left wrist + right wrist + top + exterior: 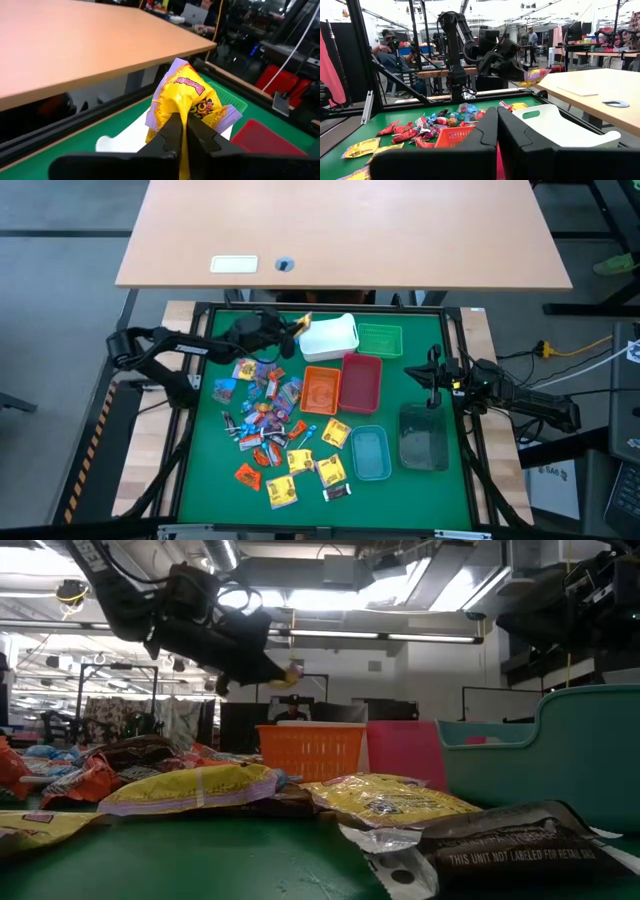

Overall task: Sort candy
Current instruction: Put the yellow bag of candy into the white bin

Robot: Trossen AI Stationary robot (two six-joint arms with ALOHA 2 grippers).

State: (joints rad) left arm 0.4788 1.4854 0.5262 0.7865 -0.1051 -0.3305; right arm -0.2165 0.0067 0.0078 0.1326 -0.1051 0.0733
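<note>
Green mat [210, 510] centre frame; candy pile [275, 430] lower left. Left gripper [297, 326] pinching yellow candy [187, 100] above white bin [330, 338]. Right gripper [432, 370] right, fingers pressed together.

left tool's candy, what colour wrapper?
Yellow with pink lettering; candy in the left tool, left wrist view.

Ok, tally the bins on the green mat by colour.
white bin: 1
green bin: 1
orange bin: 1
red bin: 1
blue-green bin: 1
clear bin: 1
Total: 6
</note>
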